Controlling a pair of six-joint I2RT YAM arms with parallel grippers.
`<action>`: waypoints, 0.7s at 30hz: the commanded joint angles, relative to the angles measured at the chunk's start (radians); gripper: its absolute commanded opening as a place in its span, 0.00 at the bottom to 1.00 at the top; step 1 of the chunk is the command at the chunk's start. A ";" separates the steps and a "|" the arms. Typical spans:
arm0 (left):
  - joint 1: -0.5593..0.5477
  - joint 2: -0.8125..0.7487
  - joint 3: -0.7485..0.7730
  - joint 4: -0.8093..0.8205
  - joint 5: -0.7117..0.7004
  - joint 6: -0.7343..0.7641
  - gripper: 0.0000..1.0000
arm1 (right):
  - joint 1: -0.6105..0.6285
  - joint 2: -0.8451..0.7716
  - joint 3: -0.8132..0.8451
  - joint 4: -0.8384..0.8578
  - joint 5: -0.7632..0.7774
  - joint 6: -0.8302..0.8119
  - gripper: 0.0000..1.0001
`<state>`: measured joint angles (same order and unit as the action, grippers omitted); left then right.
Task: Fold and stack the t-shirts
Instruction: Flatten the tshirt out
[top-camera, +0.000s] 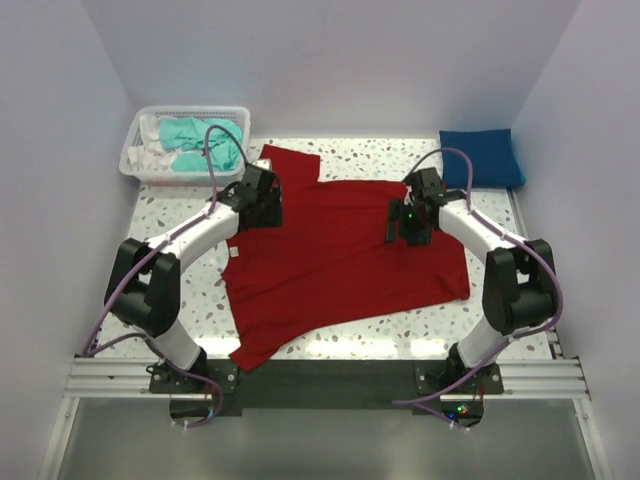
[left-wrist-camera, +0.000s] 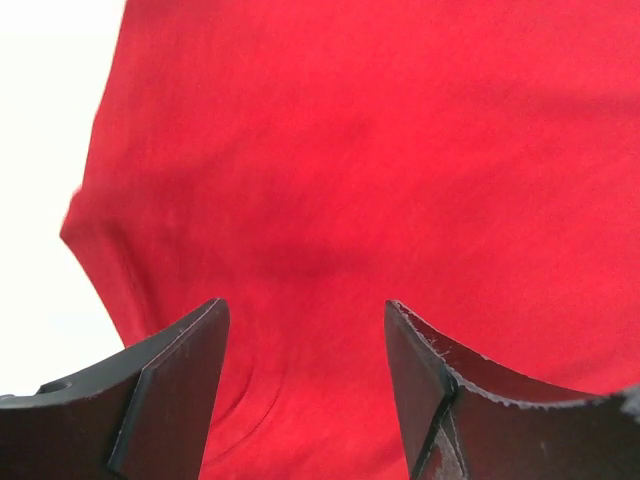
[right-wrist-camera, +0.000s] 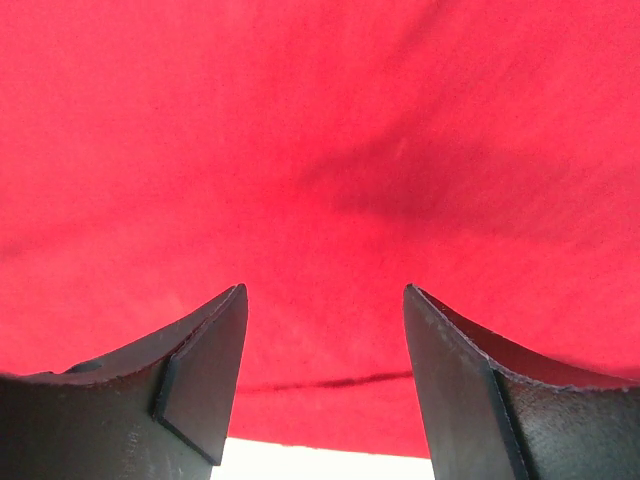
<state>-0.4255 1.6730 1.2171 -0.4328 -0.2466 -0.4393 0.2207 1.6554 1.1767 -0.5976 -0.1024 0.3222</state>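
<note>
Top external: red shirt (top-camera: 340, 255) spread on the surface (top-camera: 400, 332); blue shirt (top-camera: 481, 157) far right corner; basket (top-camera: 195, 110) with teal shirt (top-camera: 200, 140) far left; both jaws part open, empty.

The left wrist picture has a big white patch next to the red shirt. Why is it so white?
Left wrist view: the table is overexposed, its speckles washed out, and a soft shadow darkens the red t-shirt ahead of the left gripper. Right wrist view: the same glare in a thin strip at the bottom. Top view: even light, speckles showing.
</note>
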 joint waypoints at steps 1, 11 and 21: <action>0.011 -0.038 -0.147 -0.001 0.026 -0.039 0.68 | 0.038 -0.049 -0.086 0.028 -0.034 0.038 0.67; 0.030 0.046 -0.245 0.026 -0.011 -0.041 0.67 | 0.055 -0.072 -0.199 0.061 0.003 0.071 0.68; 0.117 0.079 -0.220 0.003 -0.085 0.000 0.65 | 0.028 -0.146 -0.224 -0.065 0.225 0.080 0.68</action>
<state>-0.3294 1.7203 0.9901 -0.4080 -0.2440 -0.4686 0.2676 1.5597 0.9737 -0.6140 0.0193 0.3820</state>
